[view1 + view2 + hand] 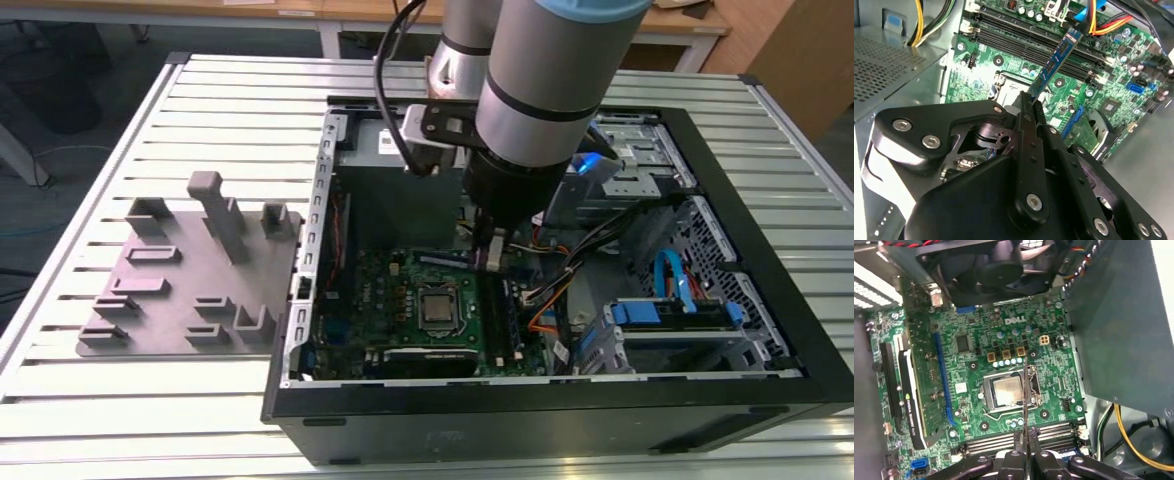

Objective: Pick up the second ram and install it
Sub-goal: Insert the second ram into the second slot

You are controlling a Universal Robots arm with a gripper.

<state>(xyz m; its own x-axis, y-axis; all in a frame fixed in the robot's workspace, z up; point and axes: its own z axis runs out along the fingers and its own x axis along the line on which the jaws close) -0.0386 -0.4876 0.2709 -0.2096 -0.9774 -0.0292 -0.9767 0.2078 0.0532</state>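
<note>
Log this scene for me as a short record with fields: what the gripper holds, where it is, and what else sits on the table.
gripper: gripper reaching into the open computer case
jaws: shut on the second ram
ram position: held above the motherboard, near the memory slots, not in a slot
table: table carries the case and a grey fixture block
fixture location: at the exterior view's left of the case
</note>
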